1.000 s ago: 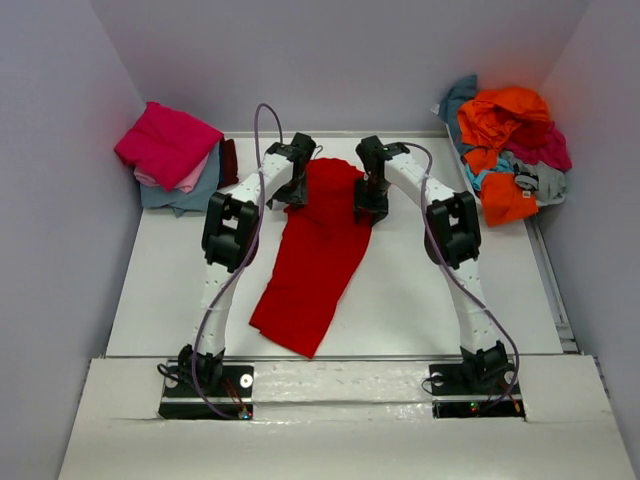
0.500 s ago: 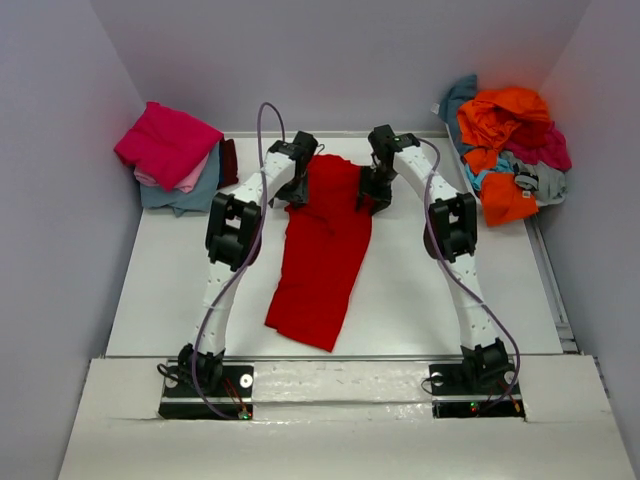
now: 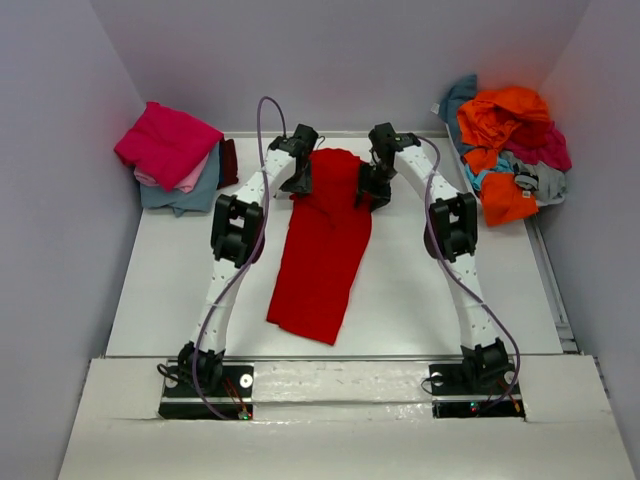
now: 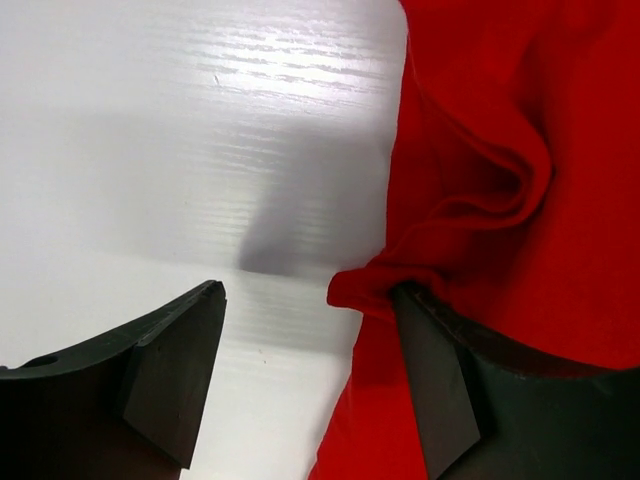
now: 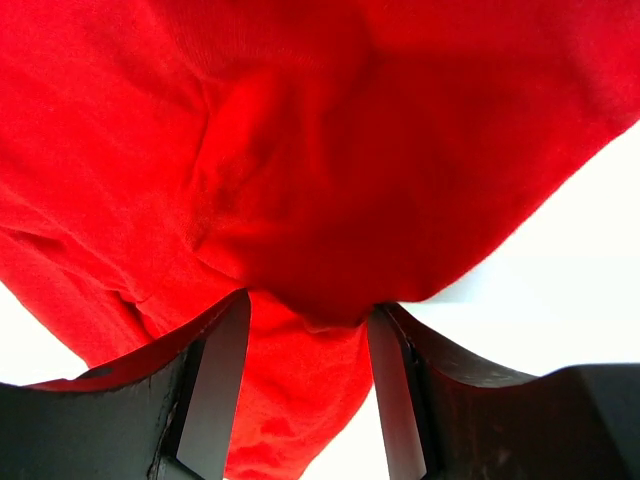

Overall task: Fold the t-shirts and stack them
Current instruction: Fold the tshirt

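A bright red t-shirt (image 3: 320,250) lies on the white table as a long narrow strip, running from the far middle toward the near edge. My left gripper (image 3: 298,183) is at its far left corner, my right gripper (image 3: 370,192) at its far right corner. In the left wrist view the left gripper (image 4: 308,295) is open over bare table, and the red cloth (image 4: 480,120) drapes over its right finger (image 4: 440,390). In the right wrist view the right gripper (image 5: 310,305) stands open with a loose fold of the red cloth (image 5: 300,150) sagging between its fingers.
A folded stack sits at the back left, a magenta shirt (image 3: 165,140) on top of pale pink, grey-blue and maroon ones. A loose heap at the back right holds an orange shirt (image 3: 505,120) with teal, magenta and grey ones. Walls close in on three sides.
Both grippers moved toward the back of the table, drawing the red shirt with them. Its near end swung right, so the strip lies straighter and farther from the near edge.
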`<state>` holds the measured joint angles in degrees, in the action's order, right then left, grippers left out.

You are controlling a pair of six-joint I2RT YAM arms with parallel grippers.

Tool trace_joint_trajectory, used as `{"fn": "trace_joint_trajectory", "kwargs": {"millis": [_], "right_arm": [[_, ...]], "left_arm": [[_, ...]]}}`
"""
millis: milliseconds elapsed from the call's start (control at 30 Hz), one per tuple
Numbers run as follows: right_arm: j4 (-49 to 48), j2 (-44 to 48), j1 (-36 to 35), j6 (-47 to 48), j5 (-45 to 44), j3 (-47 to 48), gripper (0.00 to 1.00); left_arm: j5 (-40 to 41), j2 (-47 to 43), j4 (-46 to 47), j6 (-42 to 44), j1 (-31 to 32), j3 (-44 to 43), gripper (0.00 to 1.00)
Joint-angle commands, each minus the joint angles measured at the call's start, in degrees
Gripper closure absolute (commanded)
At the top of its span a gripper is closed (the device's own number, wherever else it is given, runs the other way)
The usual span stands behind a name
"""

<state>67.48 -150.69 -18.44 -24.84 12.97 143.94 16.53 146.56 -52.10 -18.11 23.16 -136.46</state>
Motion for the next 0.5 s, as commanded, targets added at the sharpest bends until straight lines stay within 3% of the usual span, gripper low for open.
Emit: {"fn": "trace_joint_trajectory", "kwargs": {"millis": [0, 200, 333, 367, 467], "right_arm": [[-9.1, 5.3, 0.3, 2.8, -6.1, -8.7, 0.43], [-7.0, 11.8, -0.2, 3.0, -7.2, -9.9, 0.42], [-6.9, 17.7, -1.2, 2.3, -8.1, -15.0, 0.42], [-6.1, 21.3, -2.3, 2.2, -9.3, -17.6, 0.42], [-2.9, 22.8, -2.8, 1.6, -7.3, -18.6, 0.42]], "left_arm": [[4.2, -3.7, 3.7, -1.2, -0.2, 4.4, 0.19], [8.2, -11.7, 4.2, -2.2, -0.2, 8.0, 0.19], [11.2, -20.1, 6.7, -2.3, -0.2, 15.9, 0.18], [12.0, -25.9, 6.1, -2.2, -0.2, 18.5, 0.18], [10.7, -28.0, 3.9, -2.1, 0.3, 20.0, 0.18]]}}
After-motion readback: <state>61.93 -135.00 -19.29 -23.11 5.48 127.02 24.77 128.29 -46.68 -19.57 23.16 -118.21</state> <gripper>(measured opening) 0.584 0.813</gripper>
